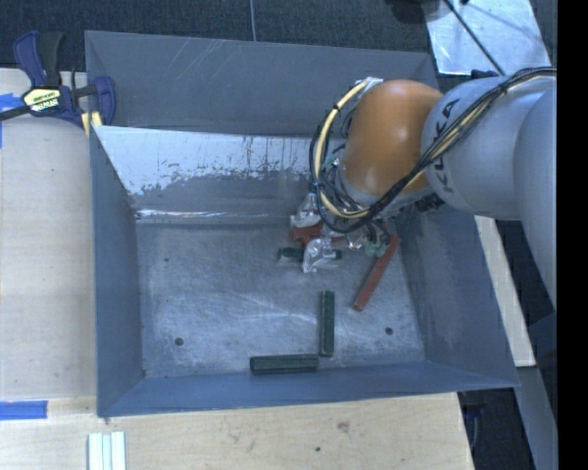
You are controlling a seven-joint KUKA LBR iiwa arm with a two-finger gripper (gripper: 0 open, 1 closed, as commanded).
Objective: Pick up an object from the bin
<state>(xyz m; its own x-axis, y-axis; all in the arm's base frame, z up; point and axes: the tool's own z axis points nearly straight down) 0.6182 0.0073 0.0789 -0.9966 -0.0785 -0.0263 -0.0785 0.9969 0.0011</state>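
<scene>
My gripper (318,252) hangs low over the back middle of the bin, under the arm's orange cover. A small reddish-brown piece (301,231) shows right against its left side; whether it is held I cannot tell. A thin red-brown stick (370,278) lies slanted just to the right of the gripper, with a small green bit (376,249) at its upper end. A dark green bar (326,323) lies on the floor of the bin in front of the gripper, pointing toward the front wall.
Another dark bar (284,364) lies flat along the front wall, its right end close to the green bar's lower end. The arm and its cables cover the bin's back right corner.
</scene>
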